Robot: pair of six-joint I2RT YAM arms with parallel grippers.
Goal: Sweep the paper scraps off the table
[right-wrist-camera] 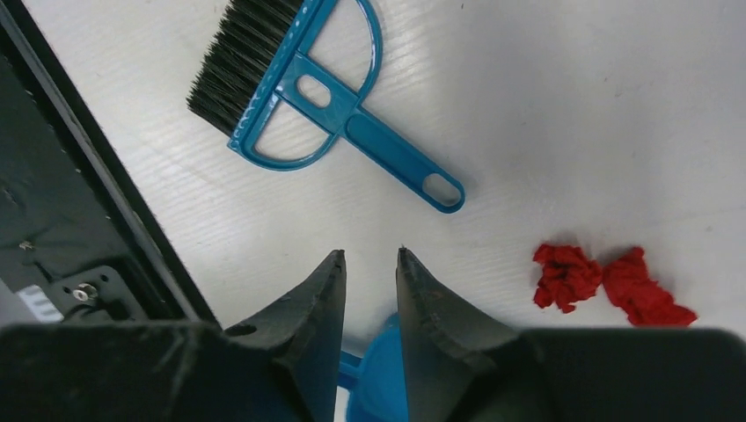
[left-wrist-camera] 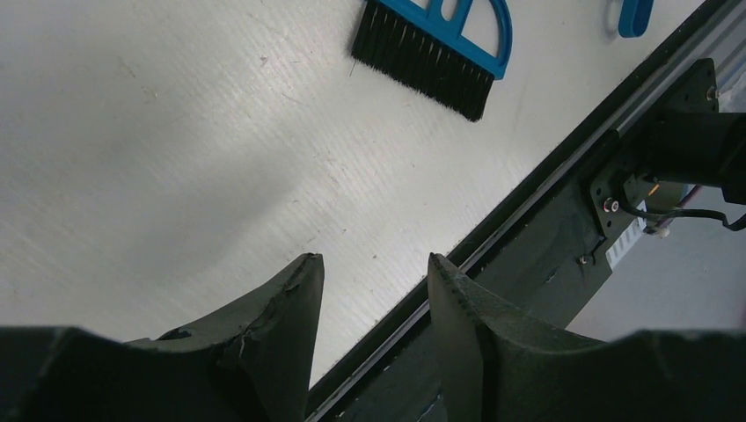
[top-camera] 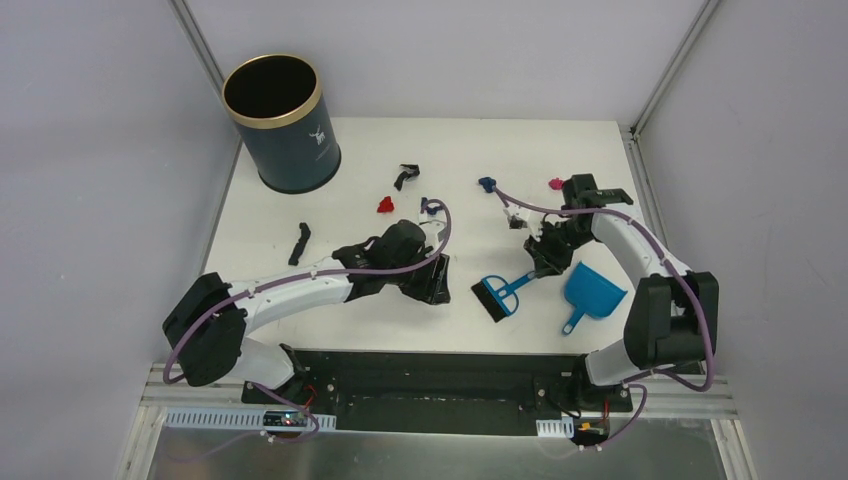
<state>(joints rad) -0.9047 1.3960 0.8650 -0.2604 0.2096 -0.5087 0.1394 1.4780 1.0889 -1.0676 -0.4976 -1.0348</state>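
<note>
Paper scraps lie across the far half of the white table: a black one, a red one, a purple one, a dark blue one, a magenta one and a black strip. Two red scraps lie right of my right fingers. My left gripper is open and empty, low over the table's front edge. My right gripper is open and empty, between the brush and the dustpan.
A blue hand brush with black bristles lies near the front edge, also in the wrist views. A blue dustpan lies to its right, partly under my right fingers. A dark blue gold-rimmed bin stands at the back left.
</note>
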